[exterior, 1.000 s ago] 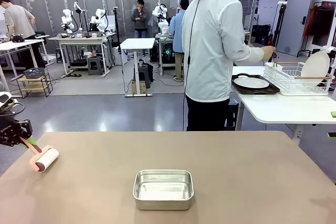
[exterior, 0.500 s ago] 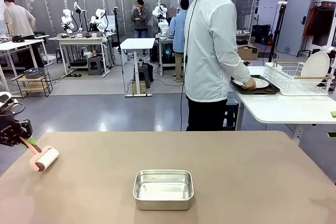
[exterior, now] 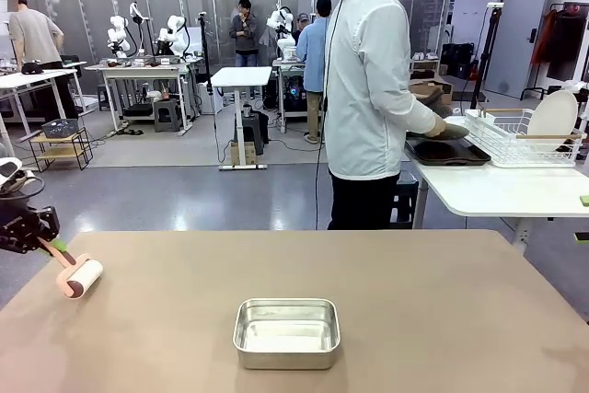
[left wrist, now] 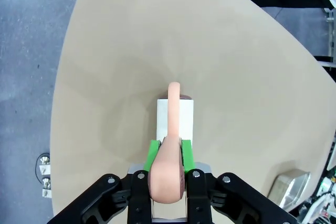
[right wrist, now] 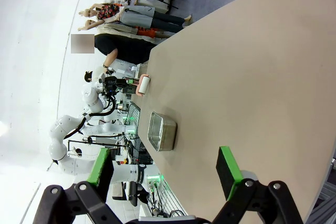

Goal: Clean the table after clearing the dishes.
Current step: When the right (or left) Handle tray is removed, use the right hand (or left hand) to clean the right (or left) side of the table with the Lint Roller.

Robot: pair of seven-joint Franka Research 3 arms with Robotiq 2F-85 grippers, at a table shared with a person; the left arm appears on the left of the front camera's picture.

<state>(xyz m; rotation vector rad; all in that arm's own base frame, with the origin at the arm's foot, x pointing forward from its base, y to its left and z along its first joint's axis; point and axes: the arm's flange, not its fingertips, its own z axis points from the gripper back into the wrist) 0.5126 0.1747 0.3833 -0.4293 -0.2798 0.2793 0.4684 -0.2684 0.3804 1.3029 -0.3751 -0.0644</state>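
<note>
The tan table (exterior: 414,319) spans the front view. At its left edge my left gripper (exterior: 41,235) is shut on the pink handle of a white roller (exterior: 83,276), whose roll rests on the tabletop. In the left wrist view the green pads (left wrist: 154,153) clamp the handle (left wrist: 168,166), with the roll (left wrist: 175,119) just ahead. My right gripper (right wrist: 164,169) stands open above the table (right wrist: 252,77) with nothing between its fingers. Of the dishes, a white plate (exterior: 555,117) stands in a wire rack, and a dark tray (exterior: 451,151) lies on the white side table.
A square steel tin (exterior: 286,331) sits near the table's front middle, also the tin (right wrist: 161,131) in the right wrist view. A person (exterior: 368,89) stands beyond the far edge, turned to the side table (exterior: 506,192), hands over the tray. The wire rack (exterior: 520,140) stands there too.
The person's hand came back from the rack to the tray, and the white plate that lay on it no longer shows. The roller has edged slightly along the table's left edge.
</note>
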